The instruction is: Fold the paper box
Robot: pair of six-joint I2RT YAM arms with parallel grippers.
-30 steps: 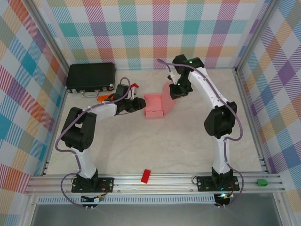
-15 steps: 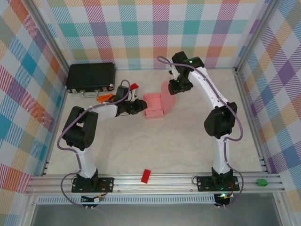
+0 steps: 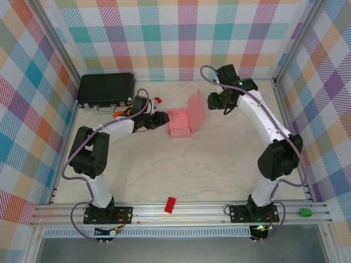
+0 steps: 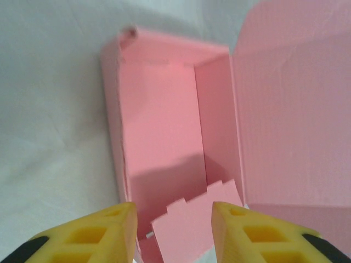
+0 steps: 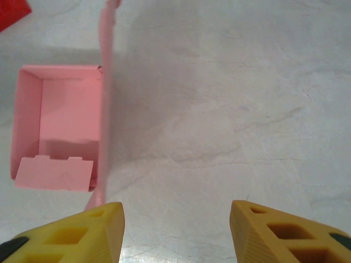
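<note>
The paper box [image 3: 178, 123] is a light-pink open tray at the middle back of the table, with its lid [image 3: 196, 109] standing up on the right side. My left gripper [image 3: 159, 119] is at the box's left end. Seen from the left wrist, the box [image 4: 162, 126] has its walls up and a tabbed end flap [image 4: 192, 222] leans loose between the yellow fingers of the open left gripper [image 4: 170, 222]. My right gripper [image 3: 215, 102] is open just right of the lid. From the right wrist, that gripper [image 5: 175, 230] is over bare table with the lid [image 5: 104, 109] edge-on beside its left finger.
A black case [image 3: 106, 89] lies at the back left. A small red piece [image 3: 158, 100] and an orange thing [image 3: 122, 114] are near the left arm. A red block [image 3: 170, 204] rests at the front rail and a green object [image 3: 305, 211] at the right front corner.
My right gripper has opened, let go of the lid and drawn back to the right; the lid stays standing. My left gripper has opened a little at the box's left end.
</note>
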